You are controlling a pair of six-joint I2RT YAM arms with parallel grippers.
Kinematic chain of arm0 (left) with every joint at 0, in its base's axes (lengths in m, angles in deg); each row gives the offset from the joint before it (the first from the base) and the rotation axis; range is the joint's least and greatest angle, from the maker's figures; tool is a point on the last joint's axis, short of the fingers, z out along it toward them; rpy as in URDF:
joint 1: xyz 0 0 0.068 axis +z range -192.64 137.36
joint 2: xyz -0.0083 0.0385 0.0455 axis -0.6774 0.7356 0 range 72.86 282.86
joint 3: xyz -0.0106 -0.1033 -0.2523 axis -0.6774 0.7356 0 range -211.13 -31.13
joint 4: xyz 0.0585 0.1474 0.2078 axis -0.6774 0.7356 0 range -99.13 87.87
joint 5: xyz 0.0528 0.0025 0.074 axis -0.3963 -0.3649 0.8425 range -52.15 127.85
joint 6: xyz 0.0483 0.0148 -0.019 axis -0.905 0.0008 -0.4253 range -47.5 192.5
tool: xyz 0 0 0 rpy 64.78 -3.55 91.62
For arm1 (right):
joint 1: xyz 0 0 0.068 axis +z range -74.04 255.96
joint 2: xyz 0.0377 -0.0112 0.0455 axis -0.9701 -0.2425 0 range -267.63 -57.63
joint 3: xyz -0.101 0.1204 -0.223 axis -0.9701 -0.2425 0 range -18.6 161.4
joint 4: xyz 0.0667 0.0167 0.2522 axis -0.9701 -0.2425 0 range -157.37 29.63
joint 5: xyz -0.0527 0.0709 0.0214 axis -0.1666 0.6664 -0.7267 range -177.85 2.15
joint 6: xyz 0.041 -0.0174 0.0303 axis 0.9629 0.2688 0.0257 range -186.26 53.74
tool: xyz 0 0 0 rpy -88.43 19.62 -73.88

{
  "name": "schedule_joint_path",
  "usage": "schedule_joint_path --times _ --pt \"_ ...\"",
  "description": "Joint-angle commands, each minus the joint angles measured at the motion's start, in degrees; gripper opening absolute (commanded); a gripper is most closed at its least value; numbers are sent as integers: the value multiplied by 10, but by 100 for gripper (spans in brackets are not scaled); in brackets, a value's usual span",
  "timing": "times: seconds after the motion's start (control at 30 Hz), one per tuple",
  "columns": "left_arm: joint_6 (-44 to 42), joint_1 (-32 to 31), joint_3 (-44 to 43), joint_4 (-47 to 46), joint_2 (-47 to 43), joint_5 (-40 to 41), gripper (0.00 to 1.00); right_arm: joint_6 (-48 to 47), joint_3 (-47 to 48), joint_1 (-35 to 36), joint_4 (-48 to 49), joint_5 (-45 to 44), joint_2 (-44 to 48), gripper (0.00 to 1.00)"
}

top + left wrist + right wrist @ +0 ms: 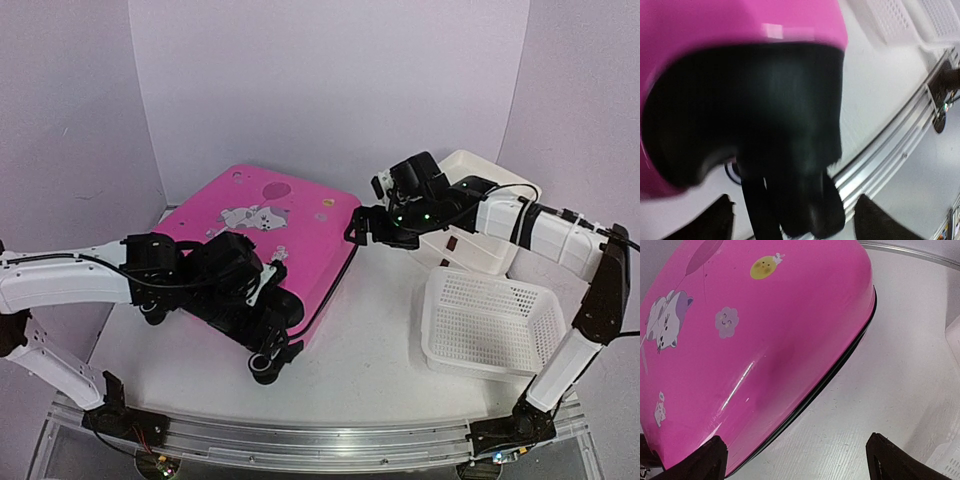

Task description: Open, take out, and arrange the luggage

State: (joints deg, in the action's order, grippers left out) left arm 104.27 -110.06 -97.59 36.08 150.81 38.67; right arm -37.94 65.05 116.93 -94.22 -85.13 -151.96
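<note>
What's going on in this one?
The pink luggage lies flat and zipped shut on the table. The left claw is open right at a black wheel at the case's near end, with no clear grip on it. The right claw hovers open beside the far right corner, touching nothing.

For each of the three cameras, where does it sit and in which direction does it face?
Top external: above and behind the bases, facing down onto the table; the left arm and right arm show.
Left wrist: on the left arm, close to the luggage at its black wheel end; the left claw frames it.
Right wrist: on the right arm, facing the luggage's printed shell; the right claw shows below.
Shared: all three see the pink luggage.
</note>
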Motion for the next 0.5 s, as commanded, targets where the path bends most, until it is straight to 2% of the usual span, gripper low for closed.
schedule_joint_path --times 0.0,0.03,0.23,0.37,0.47 --pt "12 3 25 74 -82 -29 95 -21 57 -16 8 13 -20 98" --pt "19 19 25 74 -101 -37 99 -20 74 -27 8 17 -30 98" --pt "42 172 25 69 -187 -101 100 -5 183 -88 8 88 -119 98" --pt "62 278 36 32 -195 -163 99 22 281 -123 8 136 -201 98" --pt "77 329 57 -20 -198 -197 99 26 359 -132 8 146 -269 98"
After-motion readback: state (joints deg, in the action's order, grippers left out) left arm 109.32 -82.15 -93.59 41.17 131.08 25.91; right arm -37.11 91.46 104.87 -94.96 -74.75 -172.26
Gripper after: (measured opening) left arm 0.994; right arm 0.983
